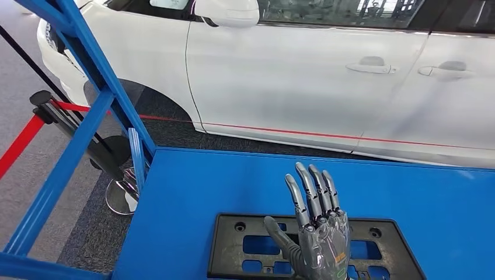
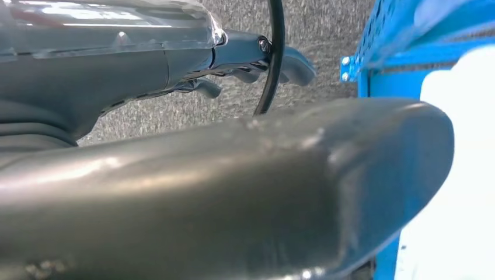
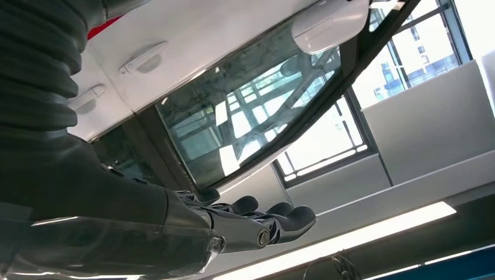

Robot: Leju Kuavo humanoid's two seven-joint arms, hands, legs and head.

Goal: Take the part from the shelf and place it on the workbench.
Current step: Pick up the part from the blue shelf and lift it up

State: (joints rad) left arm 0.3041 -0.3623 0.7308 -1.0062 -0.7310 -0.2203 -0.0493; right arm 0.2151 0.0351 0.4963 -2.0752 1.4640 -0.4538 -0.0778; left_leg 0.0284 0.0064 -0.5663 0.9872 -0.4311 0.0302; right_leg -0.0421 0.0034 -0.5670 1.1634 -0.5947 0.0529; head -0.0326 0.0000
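A flat black plastic part (image 1: 233, 248) with rectangular cut-outs and round holes lies on the blue workbench (image 1: 233, 181), near its front edge. My right hand (image 1: 318, 233) hovers over the middle of the part, back toward the camera, fingers stretched straight toward the car and spread, holding nothing. In the right wrist view the same hand (image 3: 251, 224) points up at the car's window with fingers extended. My left hand (image 2: 257, 64) appears in the left wrist view over grey carpet, its thick thumb (image 2: 233, 192) across the picture and nothing in its grasp.
A white car (image 1: 327, 76) stands close behind the workbench. The blue shelf frame (image 1: 87, 116) slants along the left side. A stanchion base (image 1: 119, 195) with a red belt (image 1: 20, 143) stands on the grey carpet at the left.
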